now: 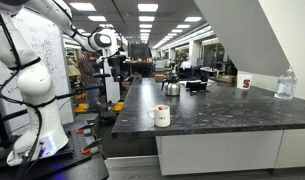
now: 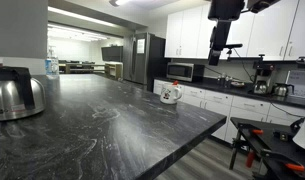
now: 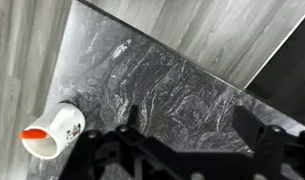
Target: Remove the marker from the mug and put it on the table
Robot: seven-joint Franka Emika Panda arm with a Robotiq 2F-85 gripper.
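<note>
The white mug (image 1: 161,116) stands near the front edge of the dark speckled table (image 1: 212,108). It shows in both exterior views (image 2: 171,94) and at the lower left of the wrist view (image 3: 58,130). The red marker (image 2: 173,86) pokes out of the mug's top, and red shows in the mug's mouth in the wrist view (image 3: 33,134). My gripper (image 3: 192,130) is open and empty. It hangs high above the table's end, well apart from the mug, and appears in both exterior views (image 1: 114,72) (image 2: 218,56).
A metal kettle (image 1: 170,86) (image 2: 14,95) stands mid-table. A white cup with a red mark (image 1: 245,83) and a clear container (image 1: 285,85) sit at the far end. The table's edge and the wood floor (image 3: 222,35) lie beside the mug.
</note>
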